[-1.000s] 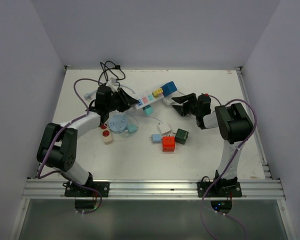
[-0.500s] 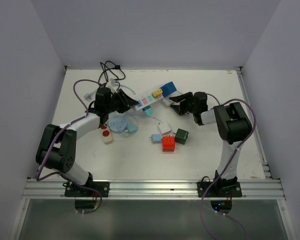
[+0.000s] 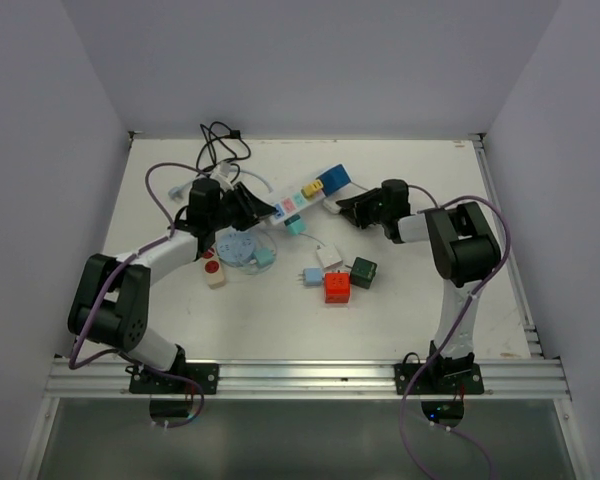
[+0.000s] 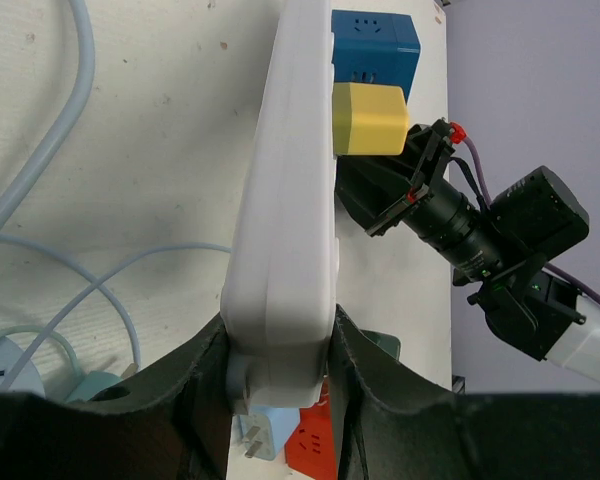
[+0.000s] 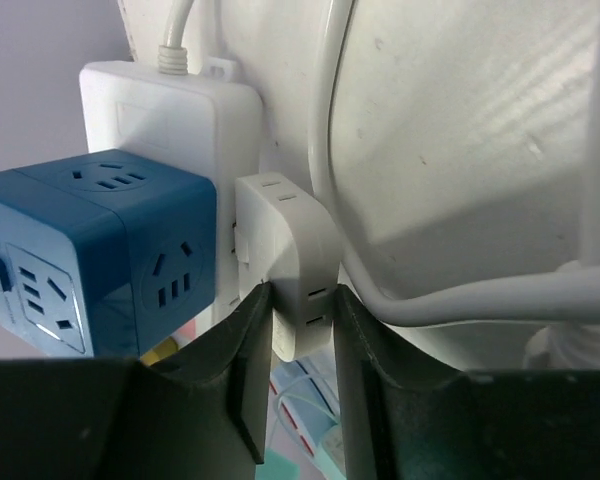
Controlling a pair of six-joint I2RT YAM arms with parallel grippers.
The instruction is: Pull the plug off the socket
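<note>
Hold socket strip, draw white plug
My left fingers clamp the strip, right fingers squeeze the plug; I'd pull straight out, no twisting

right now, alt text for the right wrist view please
The right pincer grips a white plug seated in a white power strip, beside a blue cube adapter. A white cable curves past on the right.

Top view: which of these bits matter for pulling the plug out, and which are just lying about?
In the job: power strip, held by the left gripper; white plug, pinched by the right gripper.
Lying about: red cube, dark green cube, round blue gadget, black cable.
</note>
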